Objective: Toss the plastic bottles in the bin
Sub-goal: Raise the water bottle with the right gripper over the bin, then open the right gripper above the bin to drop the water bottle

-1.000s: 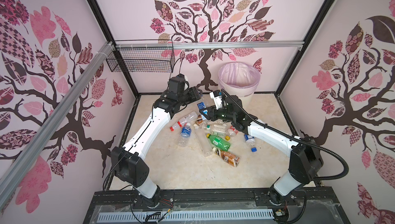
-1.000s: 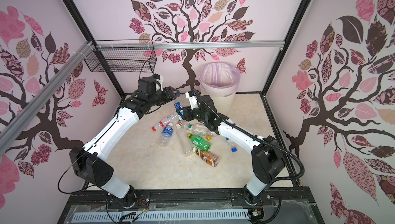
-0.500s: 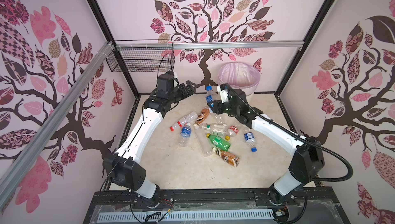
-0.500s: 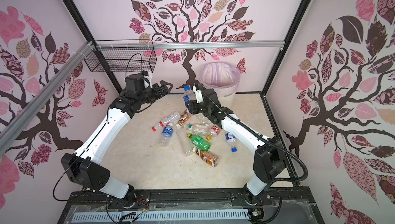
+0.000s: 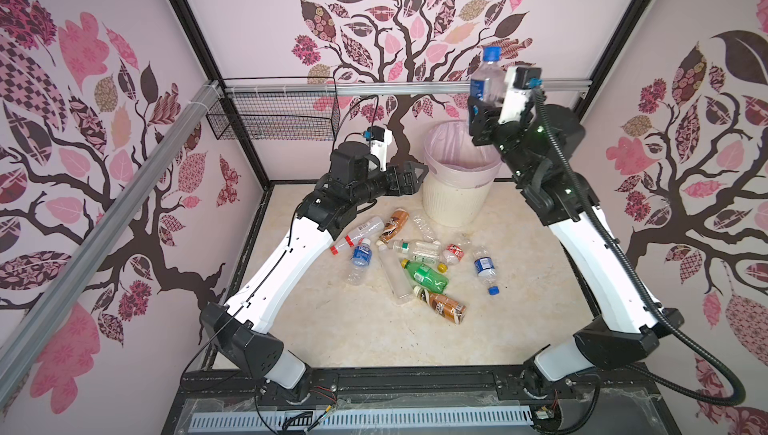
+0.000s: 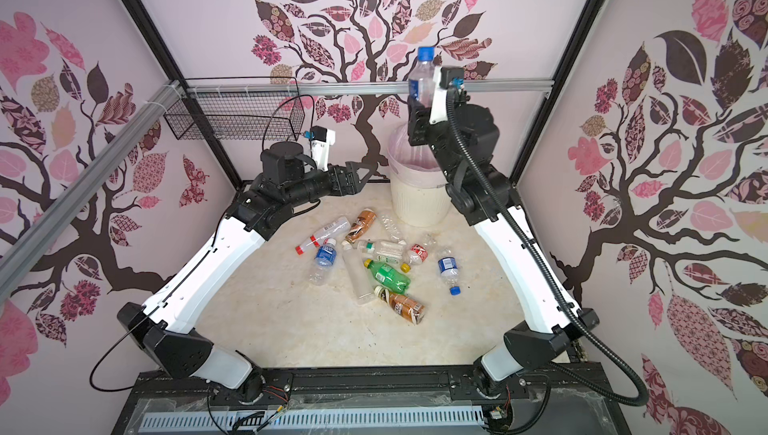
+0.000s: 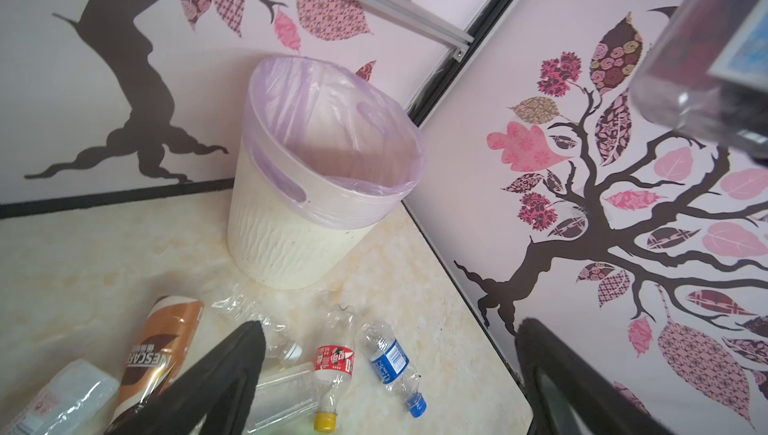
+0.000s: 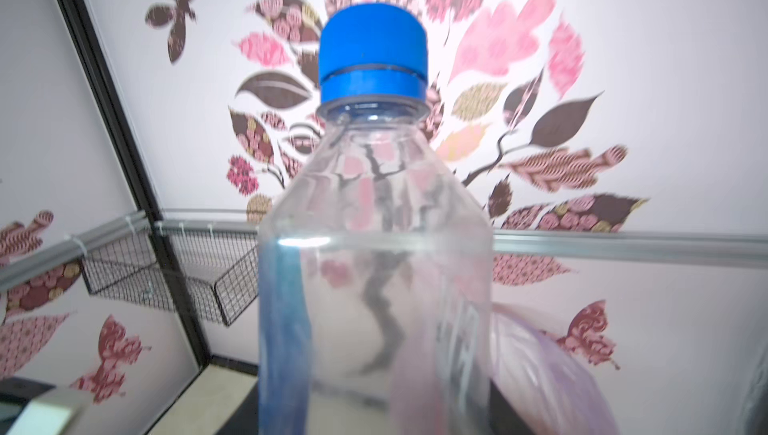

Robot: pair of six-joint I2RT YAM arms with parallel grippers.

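**One bottle over the bin, the heap on the bench not yet cleared**

Progress:
- The right gripper [image 5: 482, 112] is raised high at the far edge of the bench [image 5: 332, 329]. Its jaws are around the lower body of a clear blue-capped bottle [image 5: 484, 73], which stands upright with its cap up.
- In both top views this bottle sits over the bin [image 5: 457, 200], in the left one towards the rim on the right arm's side. I cannot tell whether it is squarely over the mouth.
- The bin stands at the far edge, right of the middle. Its pink liner shows no bottle inside as far as the left wrist view reaches, and the bottom is hidden.
- The left gripper [image 5: 417, 177] is spread wide and holds nothing. It hangs just beside the bin's rim.
- About ten bottles lie mid-bench, so most of the job looks undone.

Left on the bench:
- A brown-labelled bottle [image 5: 395, 225] and a crushed clear one [image 5: 426, 225] lie nearest the bin.
- In front of them are a red-capped clear bottle [image 5: 359, 233], a blue-labelled one [image 5: 361, 256] and a red-labelled one [image 5: 453, 252].
- A green bottle [image 5: 428, 275] touches a second brown bottle [image 5: 442, 308].
- Another blue-labelled bottle [image 5: 484, 266] lies apart, towards the right edge.

Surroundings and obstacles:
- A black wire basket [image 5: 274, 117] hangs from the rail [image 5: 395, 89] at the far left, well clear of the work.
- The right arm's own wrist covers part of the bin's mouth in both top views.
- The left gripper crowds the rim on the other side, so the drop probably needs care.
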